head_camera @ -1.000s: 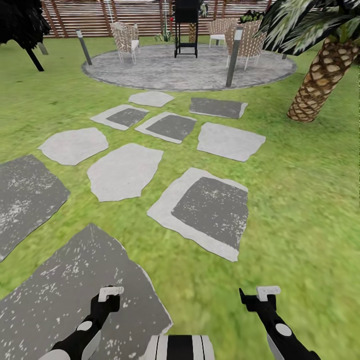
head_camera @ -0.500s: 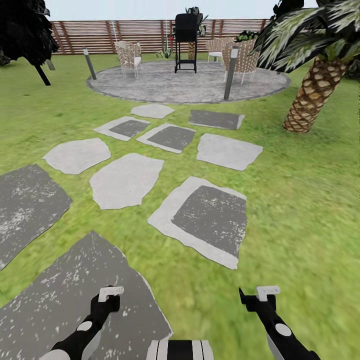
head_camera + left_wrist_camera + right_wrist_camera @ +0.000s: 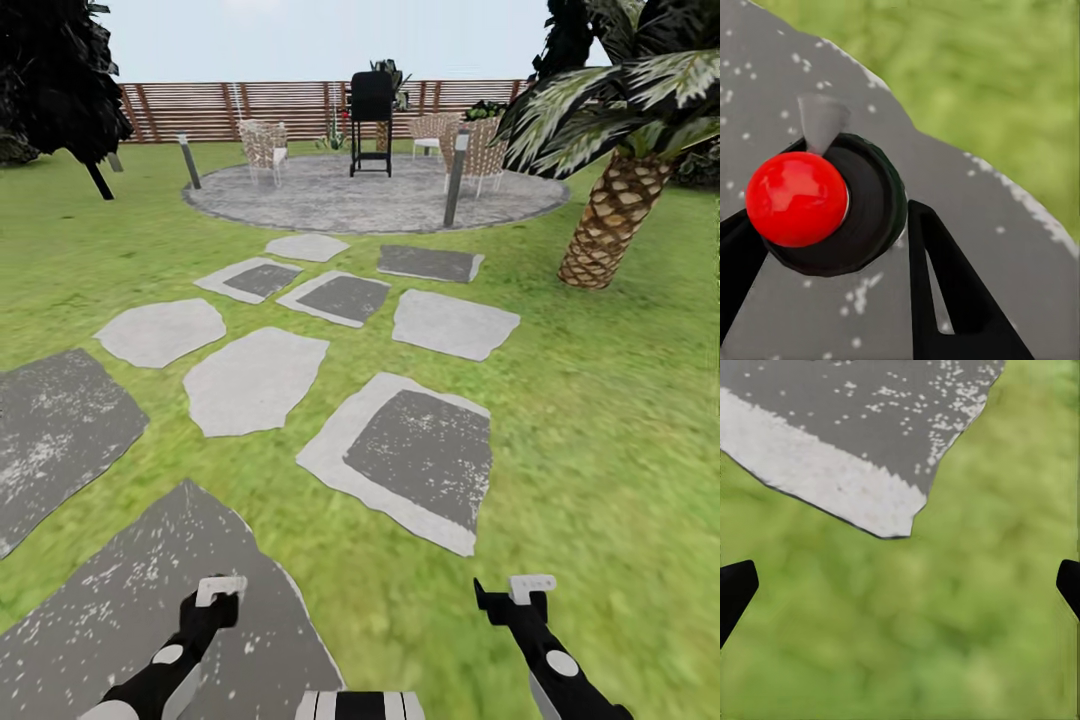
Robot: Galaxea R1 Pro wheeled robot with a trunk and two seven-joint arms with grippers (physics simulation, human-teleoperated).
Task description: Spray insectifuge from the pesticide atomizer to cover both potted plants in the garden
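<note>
though both my arms reach low into the head view, my left jaws [image 3: 221, 588] hang over a dark speckled paving slab [image 3: 150, 610] and my right jaws [image 3: 512, 592] hang over the lawn [image 3: 600, 420]. from the head i cannot tell how either pair stands. my right wrist camera settles it for that side: two black fingertips [image 3: 735, 592] sit at opposite edges of the picture with bare grass between them, so my right jaws are spread wide and grasp nothing; past them lies a corner of a pale-edged stone [image 3: 847, 442]. my left wrist camera shows a red ball [image 3: 796, 198] set in a black ring [image 3: 874, 210] over the grey slab, with black fingers [image 3: 952, 300] beside it; whether those jaws are released or clenched i cannot tell.

ahead, i count about ten stepping stones, some pale, some dark-centred, leading to one round grey patio [image 3: 370, 205]. on the patio i count one black grill [image 3: 371, 108], three woven chairs [image 3: 264, 145] and two short posts [image 3: 456, 176]. one scaly-trunked palm [image 3: 608, 215] leans at the right, one dark tree [image 3: 60, 70] stands at the left, and one brown slat fence [image 3: 250, 108] closes the garden at the back. a little greenery shows by the far chairs, too small to tell as the potted plants, and i cannot make out the pesticide atomizer.
</note>
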